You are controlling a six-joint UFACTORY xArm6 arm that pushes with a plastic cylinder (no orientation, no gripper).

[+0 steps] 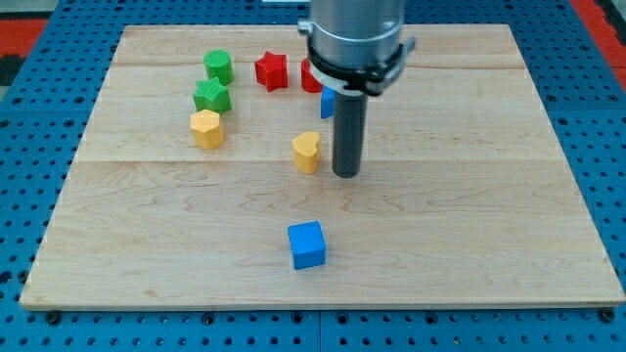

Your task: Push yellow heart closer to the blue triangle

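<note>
The yellow heart [306, 152] lies near the middle of the wooden board [469, 225]. My tip [346, 174] stands just to the view's right of it, a small gap apart. The blue triangle [328, 103] is mostly hidden behind the rod, above the heart; only a blue sliver shows at the rod's left side.
A blue cube [306, 244] lies toward the view's bottom. A yellow hexagon-like block [206, 128], a green star [211, 96] and a green cylinder-like block [218, 66] are at the upper left. A red star [272, 70] and another red block [311, 76], partly hidden, lie near the top.
</note>
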